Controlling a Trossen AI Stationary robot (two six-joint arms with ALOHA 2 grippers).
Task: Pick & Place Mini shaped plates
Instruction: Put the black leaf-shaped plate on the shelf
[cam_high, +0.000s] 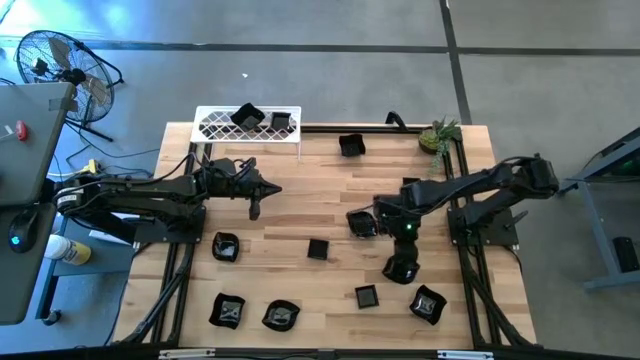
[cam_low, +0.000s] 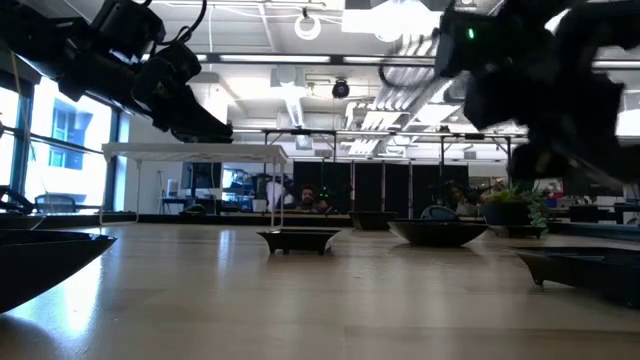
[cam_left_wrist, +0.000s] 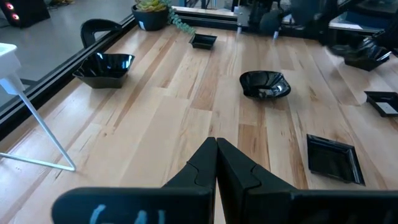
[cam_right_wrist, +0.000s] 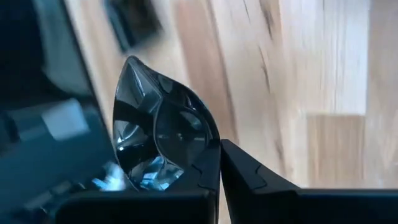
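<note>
My right gripper (cam_right_wrist: 219, 163) has its jaws pinched on the rim of one mini plate (cam_right_wrist: 163, 132), lifted and tilted, well toward the potted plant (cam_high: 438, 135) side of the white rack (cam_high: 247, 124). It's a thin edge grip, so this glossy dish could swivel or slip out if I swing fast. My left gripper (cam_left_wrist: 216, 163) hovers just off the rack, jaws closed and empty. The right wrist view shows the pinch itself; the overhead view hides that but shows two plates already on the rack and the others scattered over the bench (cam_high: 300, 200).
</note>
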